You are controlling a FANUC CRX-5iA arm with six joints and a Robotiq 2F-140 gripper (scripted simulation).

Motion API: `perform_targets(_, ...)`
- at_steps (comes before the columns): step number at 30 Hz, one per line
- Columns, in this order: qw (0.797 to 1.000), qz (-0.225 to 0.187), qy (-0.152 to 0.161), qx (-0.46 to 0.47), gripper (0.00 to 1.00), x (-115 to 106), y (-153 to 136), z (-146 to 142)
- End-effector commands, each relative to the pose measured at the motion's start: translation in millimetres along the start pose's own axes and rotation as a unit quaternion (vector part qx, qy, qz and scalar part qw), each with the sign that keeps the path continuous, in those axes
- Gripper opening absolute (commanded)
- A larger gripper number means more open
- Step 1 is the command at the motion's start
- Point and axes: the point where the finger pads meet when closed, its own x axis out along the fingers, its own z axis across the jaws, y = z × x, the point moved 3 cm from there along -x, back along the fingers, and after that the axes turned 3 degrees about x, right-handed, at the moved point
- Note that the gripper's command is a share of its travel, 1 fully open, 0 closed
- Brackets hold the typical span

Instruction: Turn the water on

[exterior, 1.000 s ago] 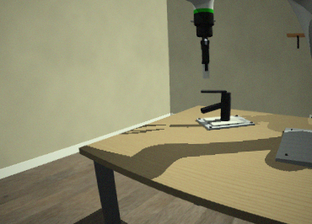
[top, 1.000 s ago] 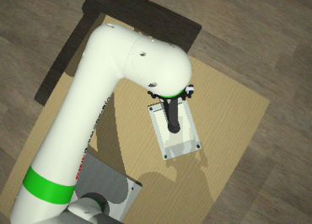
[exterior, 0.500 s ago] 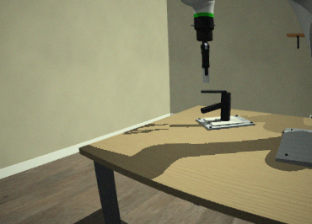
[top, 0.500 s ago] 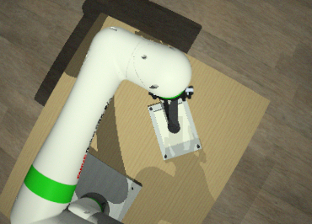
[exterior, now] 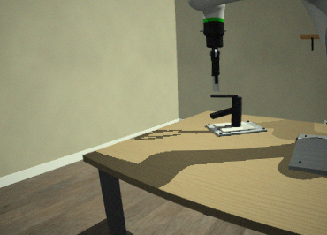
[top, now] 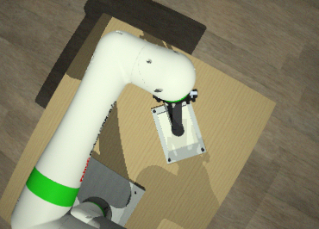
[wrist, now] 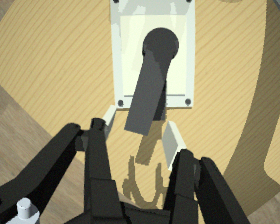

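On the wooden table (exterior: 186,175), in the centre right of the exterior view, the tap (exterior: 236,112) keeps its lever (exterior: 223,96) flat, and the gripper (exterior: 216,87) hangs just above it, half open and empty, probably ready to descend.

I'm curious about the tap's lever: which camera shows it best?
The exterior view: the lever shows side-on, flat atop the tap, pincer above it. Wrist and top views look straight down, so lever and spout overlap.

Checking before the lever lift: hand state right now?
Hand: partly open, holding nothing, hanging above the tap's lever without touching it.
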Motion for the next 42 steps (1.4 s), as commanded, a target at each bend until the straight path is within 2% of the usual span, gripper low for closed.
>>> perform_targets(1, 1.0, 0.0, 0.0, 0.0, 0.43, 2.1, -0.1, -0.1)
perform_targets(42, 1.0, 0.0, 0.0, 0.0, 0.43, 6.3, -0.2, -0.1)
